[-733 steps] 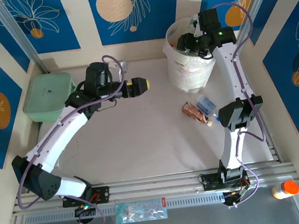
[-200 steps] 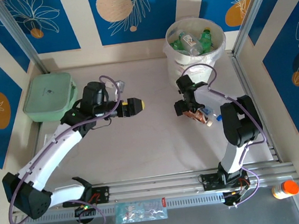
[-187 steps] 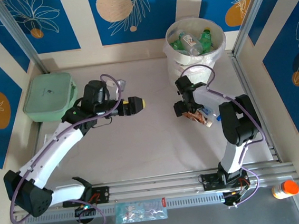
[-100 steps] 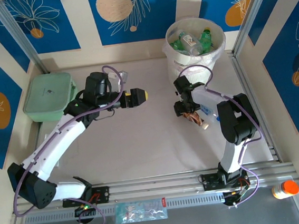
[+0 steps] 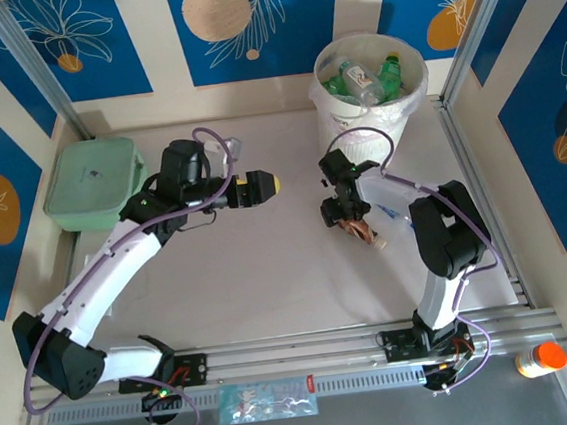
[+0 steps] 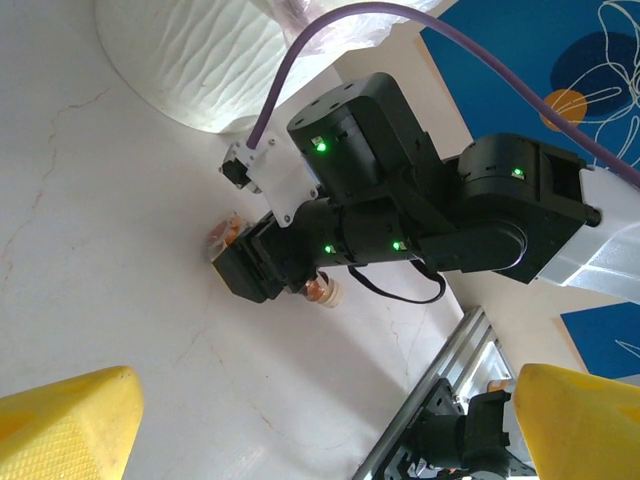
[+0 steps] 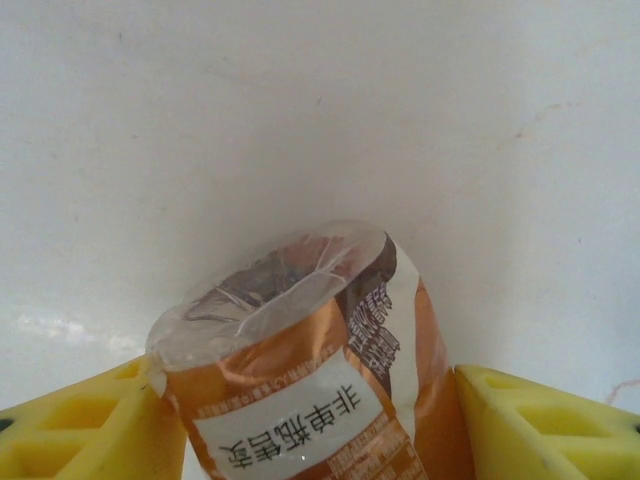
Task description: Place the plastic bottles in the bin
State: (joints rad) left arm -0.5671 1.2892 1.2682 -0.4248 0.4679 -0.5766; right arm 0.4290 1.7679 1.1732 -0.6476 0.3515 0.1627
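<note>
On the table lies a clear bottle with a copper-orange label (image 7: 300, 400), and my right gripper (image 7: 305, 425) is shut on it, a yellow finger pressed to each side. From above, that bottle (image 5: 361, 231) pokes out below the right gripper (image 5: 348, 212), right of centre. A second bottle with a blue label (image 5: 401, 217) lies just right of it, partly behind the arm. The white bin (image 5: 356, 130) stands at the back right with several green and clear bottles (image 5: 363, 79) inside. My left gripper (image 5: 261, 186) hovers open and empty at mid-table, facing the right arm; its fingers (image 6: 60, 430) are spread wide.
A pale green lidded box (image 5: 92, 181) sits at the far left. An orange-capped bottle (image 5: 539, 359) stands outside the front rail at the right. A flat packet (image 5: 266, 400) lies on the front rail. In the left wrist view, the bin wall (image 6: 190, 60) rises beyond the right arm.
The right gripper has slid a little left and nearer, dragging the copper-labelled bottle away from the blue-labelled one. The left arm has barely moved in the last half second.
</note>
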